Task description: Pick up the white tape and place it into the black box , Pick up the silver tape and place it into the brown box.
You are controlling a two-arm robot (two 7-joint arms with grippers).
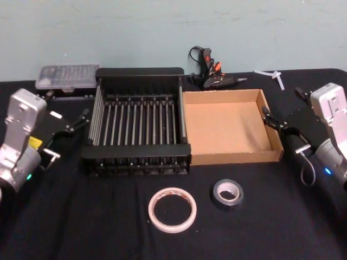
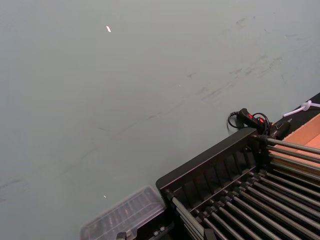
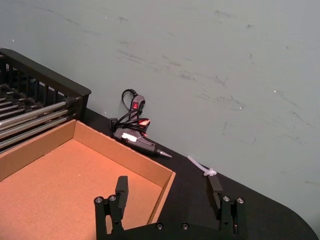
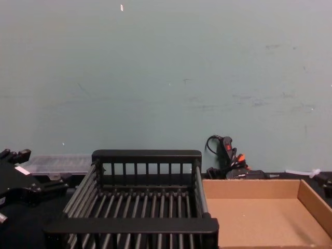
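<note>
Black box (image 1: 138, 116) left of, touching brown box (image 1: 230, 127); white tape (image 1: 172, 209), silver tape (image 1: 227, 193) before them.

Black glue gun (image 1: 212, 74) with coiled cord laid at the table's far edge, clear plastic case (image 1: 67, 77) placed at far left, white zip tie (image 1: 272, 76) seen at far right, black tablecloth (image 1: 97, 227), teal wall (image 4: 166, 78) behind.

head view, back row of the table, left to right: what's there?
Clear plastic compartment case → black slatted plastic crate → black-and-orange glue gun with coiled cord → shallow tan cardboard box → white zip tie.
</note>
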